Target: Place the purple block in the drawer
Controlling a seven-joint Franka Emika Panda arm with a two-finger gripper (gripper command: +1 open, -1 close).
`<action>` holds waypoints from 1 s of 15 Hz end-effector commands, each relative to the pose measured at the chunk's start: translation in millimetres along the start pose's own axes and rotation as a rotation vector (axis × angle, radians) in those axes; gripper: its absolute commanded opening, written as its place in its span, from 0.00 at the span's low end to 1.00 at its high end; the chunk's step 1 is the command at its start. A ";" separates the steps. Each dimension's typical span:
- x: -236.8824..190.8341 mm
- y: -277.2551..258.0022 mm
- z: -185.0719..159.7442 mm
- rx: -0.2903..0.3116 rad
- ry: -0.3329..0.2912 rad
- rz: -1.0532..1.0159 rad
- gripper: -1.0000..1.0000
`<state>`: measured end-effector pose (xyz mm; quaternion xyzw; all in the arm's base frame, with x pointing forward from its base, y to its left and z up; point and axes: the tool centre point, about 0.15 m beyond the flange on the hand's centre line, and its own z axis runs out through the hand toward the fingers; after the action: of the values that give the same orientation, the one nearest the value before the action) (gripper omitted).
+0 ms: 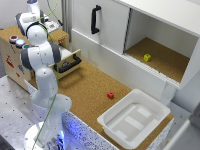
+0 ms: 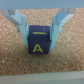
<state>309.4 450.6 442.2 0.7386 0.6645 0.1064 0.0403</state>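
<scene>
The purple block has a yellow letter A on its face and rests on a cork surface in the wrist view. My gripper straddles it, with the pale blue fingers pressed against its two sides. In the exterior view the gripper is over the top of the light-brown wooden box, and the block is hidden there. The drawer stands pulled open from the box, with its black bar handle facing the cork table.
A red block lies on the cork table. A white plastic tub stands at the front right. A large white cabinet with a vertical black handle holds a yellow block in its open compartment. Coloured buttons sit on the box.
</scene>
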 end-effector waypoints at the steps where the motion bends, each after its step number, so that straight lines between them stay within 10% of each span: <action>1: -72.9 -14.2 -21.4 -0.061 0.046 0.009 0.00; 7: -147.2 -36.3 15.7 0.012 0.032 -0.001 0.00; 15: -127.8 -14.2 92.7 0.039 0.081 -0.083 0.00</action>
<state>288.4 336.4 379.1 0.7196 0.6904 0.0620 0.0408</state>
